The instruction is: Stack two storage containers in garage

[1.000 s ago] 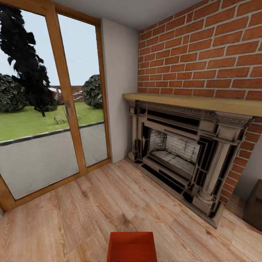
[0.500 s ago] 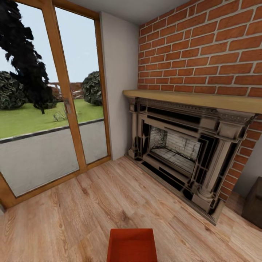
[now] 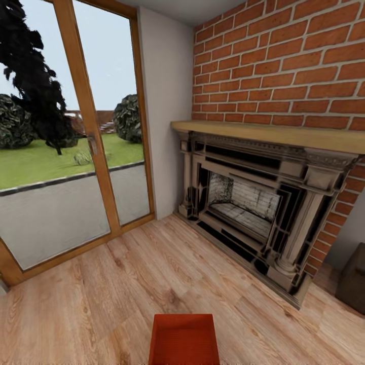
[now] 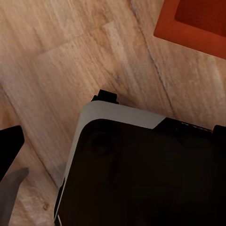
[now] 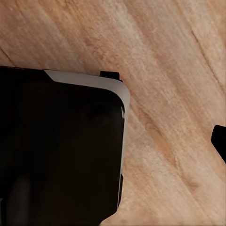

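Facing the red-brick fireplace (image 3: 263, 203), you have one orange-red lidless rectangular container (image 3: 183, 339) on the light wood-plank floor (image 3: 101, 304) just ahead; nothing carried to the garage yet, finger spread unreadable.

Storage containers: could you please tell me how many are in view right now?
1. An orange-red storage container sits on the wood floor at the bottom of the head view, in front of the fireplace. The second may be out of frame.
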Controlling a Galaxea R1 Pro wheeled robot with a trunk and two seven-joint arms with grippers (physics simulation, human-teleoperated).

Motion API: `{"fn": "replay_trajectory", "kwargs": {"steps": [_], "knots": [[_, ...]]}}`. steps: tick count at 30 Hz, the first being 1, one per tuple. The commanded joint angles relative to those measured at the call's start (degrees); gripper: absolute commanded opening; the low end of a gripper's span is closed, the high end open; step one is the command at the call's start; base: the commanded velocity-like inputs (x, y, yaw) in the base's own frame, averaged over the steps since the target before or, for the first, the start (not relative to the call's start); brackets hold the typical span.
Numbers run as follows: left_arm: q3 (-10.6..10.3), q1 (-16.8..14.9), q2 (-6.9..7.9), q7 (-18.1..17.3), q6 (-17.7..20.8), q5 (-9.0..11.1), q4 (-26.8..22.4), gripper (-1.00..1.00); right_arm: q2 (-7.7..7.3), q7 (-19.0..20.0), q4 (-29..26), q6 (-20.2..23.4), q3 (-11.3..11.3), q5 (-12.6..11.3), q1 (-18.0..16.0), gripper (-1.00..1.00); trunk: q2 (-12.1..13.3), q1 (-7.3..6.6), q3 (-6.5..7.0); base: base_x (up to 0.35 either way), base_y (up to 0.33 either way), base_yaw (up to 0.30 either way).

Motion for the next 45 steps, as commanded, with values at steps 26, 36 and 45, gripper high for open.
{"fn": "replay_trajectory", "kwargs": {"steps": [26, 36, 45], "knots": [[-0.5, 0.0, -0.01, 0.1, -0.1, 0.4, 0.0, 1.0, 0.24, 0.2, 0.2, -0.3, 0.4, -0.5, -0.1, 1.0, -0.1, 0.01, -2.49, 0.0, 0.0, 0.0], [-0.5, 0.0, 0.0, 0.2, -0.1, 0.4, 0.0, 1.0, 0.02, 0.1, 0.2, -0.4, 0.4, -0.5, -0.1, 1.0, -0.1, 0.01, -3.41, 0.0, 0.0, 0.0], [-0.5, 0.0, 0.01, 0.1, -0.1, 0.4, 0.0, 1.0, 0.18, 0.1, 0.2, -0.6, 0.4, -0.5, -0.1, 1.0, -0.1, 0.01, -4.25, 0.0, 0.0, 0.0]]}}
